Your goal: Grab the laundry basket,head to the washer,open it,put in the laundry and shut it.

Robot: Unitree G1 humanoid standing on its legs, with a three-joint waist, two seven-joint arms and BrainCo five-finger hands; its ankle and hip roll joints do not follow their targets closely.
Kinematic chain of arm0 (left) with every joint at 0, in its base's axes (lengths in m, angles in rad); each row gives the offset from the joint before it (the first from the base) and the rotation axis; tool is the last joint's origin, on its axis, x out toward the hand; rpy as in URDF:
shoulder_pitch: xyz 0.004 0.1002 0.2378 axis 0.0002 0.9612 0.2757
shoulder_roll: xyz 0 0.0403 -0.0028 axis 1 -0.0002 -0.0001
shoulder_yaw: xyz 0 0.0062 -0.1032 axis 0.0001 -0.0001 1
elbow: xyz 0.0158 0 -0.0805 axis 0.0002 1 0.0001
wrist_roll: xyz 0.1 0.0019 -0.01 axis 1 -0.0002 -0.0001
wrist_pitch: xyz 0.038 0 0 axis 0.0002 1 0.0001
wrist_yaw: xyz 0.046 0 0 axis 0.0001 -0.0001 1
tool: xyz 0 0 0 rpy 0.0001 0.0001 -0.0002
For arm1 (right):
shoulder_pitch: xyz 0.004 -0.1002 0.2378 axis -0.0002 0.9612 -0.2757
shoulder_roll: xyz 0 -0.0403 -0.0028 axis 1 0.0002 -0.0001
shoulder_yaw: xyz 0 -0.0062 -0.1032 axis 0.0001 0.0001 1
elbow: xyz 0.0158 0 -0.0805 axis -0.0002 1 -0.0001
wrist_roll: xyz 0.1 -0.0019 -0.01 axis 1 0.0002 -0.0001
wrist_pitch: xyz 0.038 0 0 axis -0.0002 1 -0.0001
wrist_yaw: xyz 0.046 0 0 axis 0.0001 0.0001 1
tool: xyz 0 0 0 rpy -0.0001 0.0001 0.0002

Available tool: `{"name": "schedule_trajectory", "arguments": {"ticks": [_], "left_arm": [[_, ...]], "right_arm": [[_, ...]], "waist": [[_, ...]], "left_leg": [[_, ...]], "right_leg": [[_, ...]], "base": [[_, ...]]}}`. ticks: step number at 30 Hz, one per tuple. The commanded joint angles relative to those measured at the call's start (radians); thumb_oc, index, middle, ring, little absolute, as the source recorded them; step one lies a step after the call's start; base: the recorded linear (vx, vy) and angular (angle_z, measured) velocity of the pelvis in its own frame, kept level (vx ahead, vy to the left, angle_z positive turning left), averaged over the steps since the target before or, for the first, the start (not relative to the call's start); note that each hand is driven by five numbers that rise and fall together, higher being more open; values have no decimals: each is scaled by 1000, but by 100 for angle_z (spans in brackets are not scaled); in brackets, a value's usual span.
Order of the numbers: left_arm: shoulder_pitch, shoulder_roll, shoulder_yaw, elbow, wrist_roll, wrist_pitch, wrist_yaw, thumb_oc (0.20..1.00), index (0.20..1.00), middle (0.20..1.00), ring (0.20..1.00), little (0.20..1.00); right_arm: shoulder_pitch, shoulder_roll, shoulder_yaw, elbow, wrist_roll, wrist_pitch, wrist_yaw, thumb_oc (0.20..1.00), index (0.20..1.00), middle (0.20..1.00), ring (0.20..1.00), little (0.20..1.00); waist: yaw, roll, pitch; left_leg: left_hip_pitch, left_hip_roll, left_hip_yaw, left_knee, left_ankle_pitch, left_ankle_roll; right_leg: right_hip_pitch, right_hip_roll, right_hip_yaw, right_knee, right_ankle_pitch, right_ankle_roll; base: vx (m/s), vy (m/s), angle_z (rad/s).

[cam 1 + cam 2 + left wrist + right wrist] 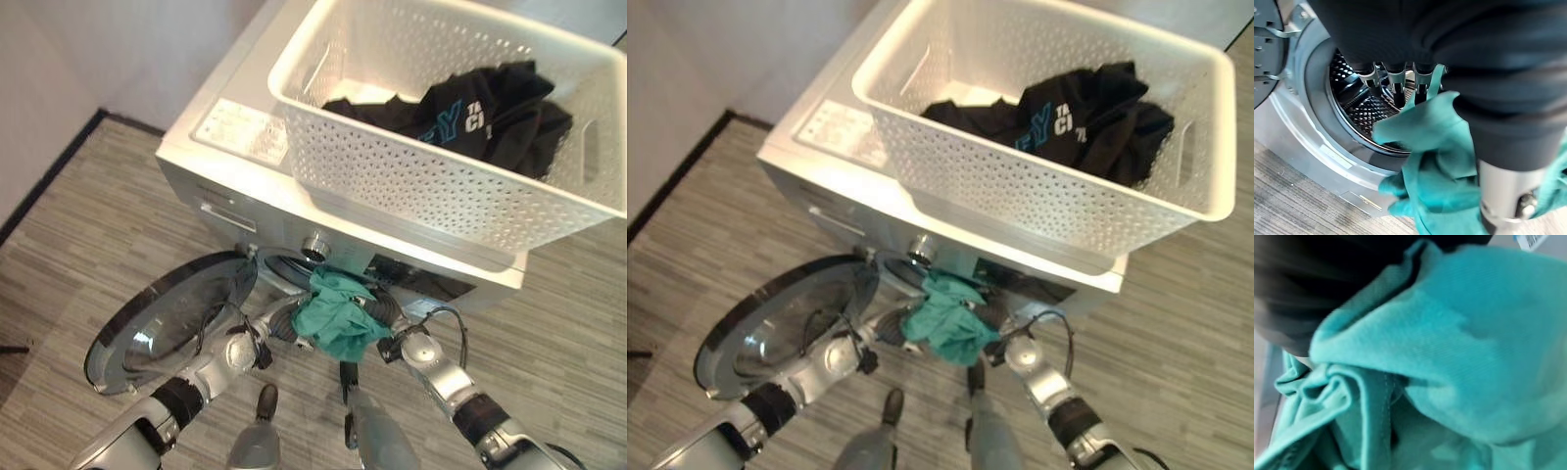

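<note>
A white laundry basket (411, 186) stands on top of the white washer (225, 137), with a black printed garment (490, 108) inside it. The round glass door (167, 323) is swung open to the left. A teal garment (338, 318) hangs bunched at the drum mouth, between my two hands. My left hand (281, 328) is at the cloth's left side; its straight fingers (1396, 85) point into the perforated drum (1356, 107), and the teal cloth (1435, 161) lies against them. My right hand (387, 315) is at the cloth's right side, its fingers buried in teal cloth (1449, 333).
The open door juts out over the wood-look floor (88, 255) on my left. A pale wall with a dark skirting strip (49, 176) runs along the far left. A silver control dial (315, 247) sits just above the drum opening.
</note>
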Motion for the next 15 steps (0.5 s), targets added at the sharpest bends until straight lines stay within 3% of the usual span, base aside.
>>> {"name": "schedule_trajectory", "arguments": {"ticks": [1,7,12,15], "left_arm": [[-39,-57,-21,34,-62,-22,50,1000,1000,1000,1000,1000],[-16,-121,22,37,-166,-7,95,1000,1000,1000,1000,1000],[-36,-232,48,149,-202,22,166,1000,1000,1000,1000,1000],[-33,-278,75,186,-358,20,150,1000,1000,1000,1000,1000]], "right_arm": [[-106,7,-63,-48,50,-86,-72,200,200,200,200,200],[-132,65,-54,-33,87,-94,-105,200,200,200,200,200],[-132,126,-12,-26,121,-92,-123,200,200,200,200,200],[-132,133,2,-8,127,-74,-122,200,200,200,200,200]], "waist": [[18,-17,0],[32,-25,14],[36,-36,18],[36,-40,17]], "left_leg": [[-59,-30,32,4,-22,87],[-77,-28,29,-3,-11,84],[-87,-26,16,-8,-6,81],[-94,-25,9,-11,-1,78]], "right_leg": [[31,-89,-49,42,-121,69],[17,-86,-58,38,-115,66],[14,-85,-73,34,-118,61],[12,-85,-82,31,-117,58]], "base": [[-29,-4,7],[-8,-3,3],[1,-25,5],[4,-23,7]]}}
